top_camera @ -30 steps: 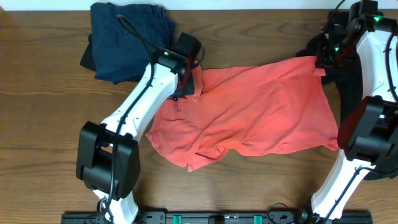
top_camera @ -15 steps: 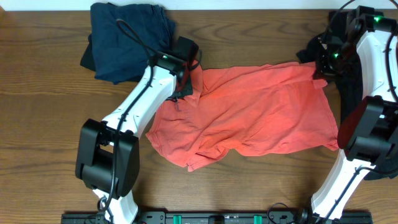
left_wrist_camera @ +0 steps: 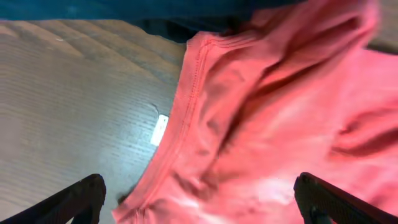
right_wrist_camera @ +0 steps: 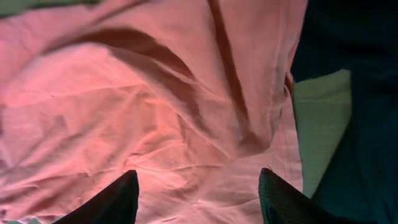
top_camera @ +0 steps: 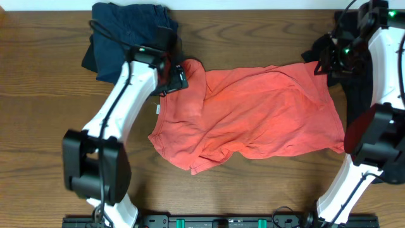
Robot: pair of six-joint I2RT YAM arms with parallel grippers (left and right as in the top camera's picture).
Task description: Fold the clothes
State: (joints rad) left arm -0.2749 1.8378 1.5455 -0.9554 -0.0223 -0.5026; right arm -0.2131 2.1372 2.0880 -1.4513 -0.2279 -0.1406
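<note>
The tabletop (top_camera: 38, 95) is dark brown wood, its grain plain to see, smooth with a low sheen. The coral-red T-shirt (top_camera: 266, 114) is soft matt cloth, creased, its hem edged with neat stitching. The navy garment (top_camera: 126, 31) is matt cloth too, rumpled. The left arm (top_camera: 120, 109) and the right arm (top_camera: 387, 63) wear smooth white shells, plastic by the look, faintly glossy, with black joints.
</note>
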